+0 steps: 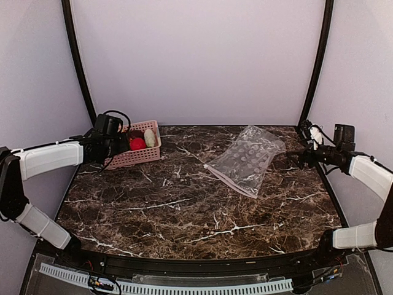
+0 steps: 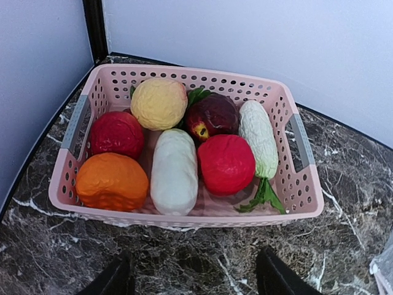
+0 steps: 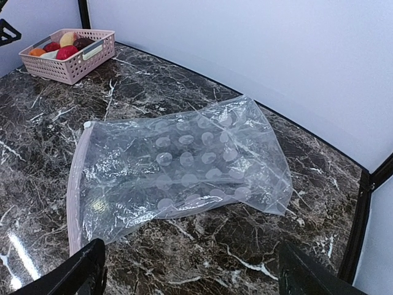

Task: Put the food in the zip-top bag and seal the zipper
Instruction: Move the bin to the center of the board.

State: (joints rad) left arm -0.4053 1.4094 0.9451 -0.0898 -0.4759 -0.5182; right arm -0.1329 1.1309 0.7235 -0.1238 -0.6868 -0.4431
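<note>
Seven pieces of food (image 2: 226,164) fill the pink basket (image 2: 184,216), tucked into the back-left corner of the counter (image 1: 184,215), with the left fingers (image 2: 116,279) parted and empty just before its near rim. Well apart at right, the zip-top bag (image 3: 190,166) lies with its zipper (image 3: 72,196) edge toward the bare middle, and the right fingers (image 3: 77,273) are wide and empty.

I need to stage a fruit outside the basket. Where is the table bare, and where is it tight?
Bare: the near half of the table, and the strip between the pink basket and the zip-top bag. Tight: inside the basket, where the food sits packed side by side.
</note>
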